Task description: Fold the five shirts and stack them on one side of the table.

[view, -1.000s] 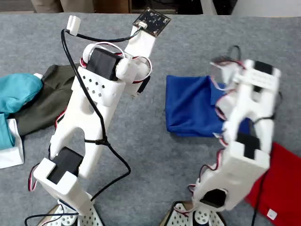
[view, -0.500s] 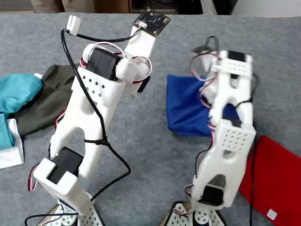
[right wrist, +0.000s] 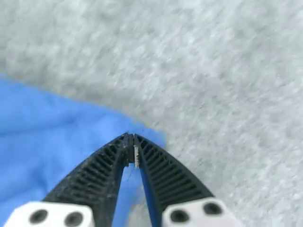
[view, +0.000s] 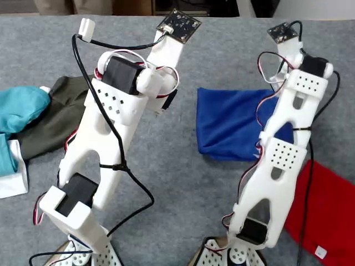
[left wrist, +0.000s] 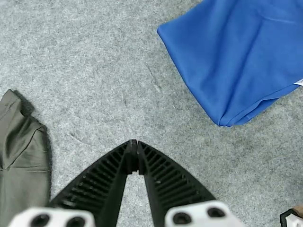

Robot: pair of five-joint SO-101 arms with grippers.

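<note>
- Grey tabletop [view: 166, 166]: carries every shirt.
- Blue shirt [view: 227, 124]: folded, centre-right, partly under the right arm.
- Red shirt [view: 333, 205]: near right corner.
- Olive shirt [view: 52, 119] and teal shirt [view: 19, 105]: overlapping at the left edge.
- Left end effector [left wrist: 133, 147]: tips pressed together over bare tabletop.
- Right end effector [right wrist: 130, 142]: tips pressed together at the blue shirt's corner.

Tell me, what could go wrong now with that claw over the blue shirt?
The right claw is shut over a corner of the blue shirt; coming down like that, it might shove and rumple the folded cloth rather than pinch it. The right arm also passes close by the red shirt, so a low swing could perhaps drag that one.
</note>
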